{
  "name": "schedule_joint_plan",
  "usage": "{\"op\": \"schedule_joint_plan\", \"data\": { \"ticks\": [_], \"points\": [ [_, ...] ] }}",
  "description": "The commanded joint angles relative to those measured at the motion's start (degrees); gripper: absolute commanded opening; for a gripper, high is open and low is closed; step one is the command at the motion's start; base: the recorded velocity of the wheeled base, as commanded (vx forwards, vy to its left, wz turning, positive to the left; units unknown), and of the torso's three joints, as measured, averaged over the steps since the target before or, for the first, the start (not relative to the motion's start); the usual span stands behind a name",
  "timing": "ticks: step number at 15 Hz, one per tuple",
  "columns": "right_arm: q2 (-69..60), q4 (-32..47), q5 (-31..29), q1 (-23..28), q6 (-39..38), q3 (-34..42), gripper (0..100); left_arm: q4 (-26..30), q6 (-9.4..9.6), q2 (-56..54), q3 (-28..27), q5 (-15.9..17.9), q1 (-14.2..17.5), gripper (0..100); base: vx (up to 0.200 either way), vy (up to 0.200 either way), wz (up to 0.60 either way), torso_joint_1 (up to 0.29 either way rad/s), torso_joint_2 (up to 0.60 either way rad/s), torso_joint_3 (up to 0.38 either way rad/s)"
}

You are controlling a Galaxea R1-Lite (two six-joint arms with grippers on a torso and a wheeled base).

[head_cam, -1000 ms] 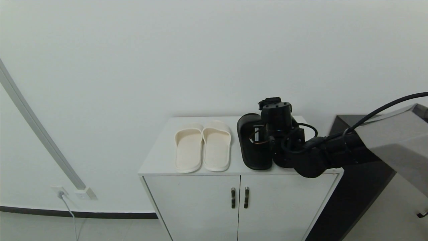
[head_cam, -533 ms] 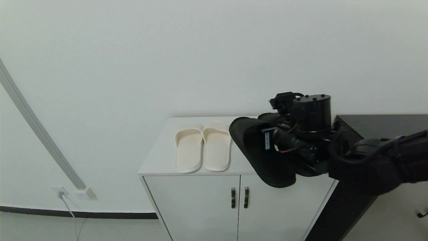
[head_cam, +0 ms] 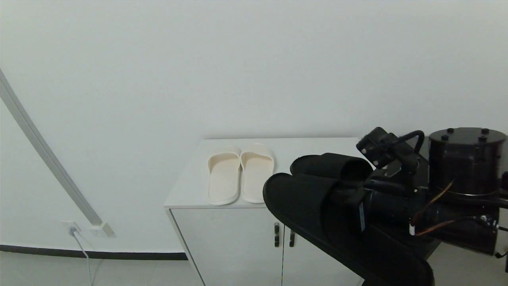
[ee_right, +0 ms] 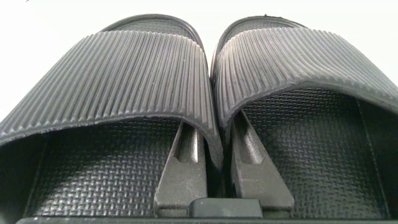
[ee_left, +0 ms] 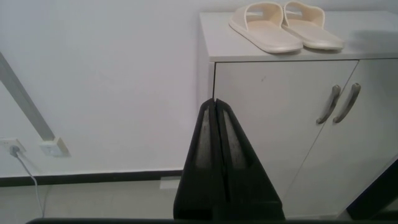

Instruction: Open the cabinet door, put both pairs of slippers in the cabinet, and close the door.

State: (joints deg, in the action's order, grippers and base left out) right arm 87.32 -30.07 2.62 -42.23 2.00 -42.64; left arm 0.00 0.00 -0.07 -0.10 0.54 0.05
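Clamping the touching inner walls of the black slippers [head_cam: 317, 198] between its fingers, the right gripper [ee_right: 211, 155] holds the pair aloft before the cabinet's [head_cam: 186, 192] right side. White slippers [head_cam: 241, 173] lie side by side on top, the doors [head_cam: 230, 246] shut. The left gripper [ee_left: 216, 109], fingers together, hangs low before the cabinet.

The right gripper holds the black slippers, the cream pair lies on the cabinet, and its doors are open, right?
No: the head view shows the cabinet doors shut. The right gripper holds the black slippers and the cream pair lies on the cabinet.
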Motion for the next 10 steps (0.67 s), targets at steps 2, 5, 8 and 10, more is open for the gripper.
{"op": "schedule_joint_plan", "data": {
  "ticks": [2,5,8,10],
  "points": [
    [-5.23,-2.01,4.5,1.36,8.28,6.61,0,0.0,0.09,0.07,0.01,-0.01,0.04,0,0.0,0.0,0.0,0.0,0.0,0.0],
    [-3.83,-8.95,6.96,2.24,12.41,10.39,0,0.0,0.0,0.07,0.01,-0.01,0.04,0,0.0,0.0,0.0,0.0,0.0,0.0],
    [-1.8,-12.9,7.66,2.15,12.06,10.56,0,0.0,0.0,0.07,0.01,-0.01,0.04,0,0.0,0.0,0.0,0.0,0.0,0.0],
    [-0.66,-12.99,7.66,2.06,11.27,10.39,0,0.0,0.0,0.07,0.01,-0.01,0.04,0,-0.1,0.0,0.0,0.004,0.0,0.004]
  ]
}}
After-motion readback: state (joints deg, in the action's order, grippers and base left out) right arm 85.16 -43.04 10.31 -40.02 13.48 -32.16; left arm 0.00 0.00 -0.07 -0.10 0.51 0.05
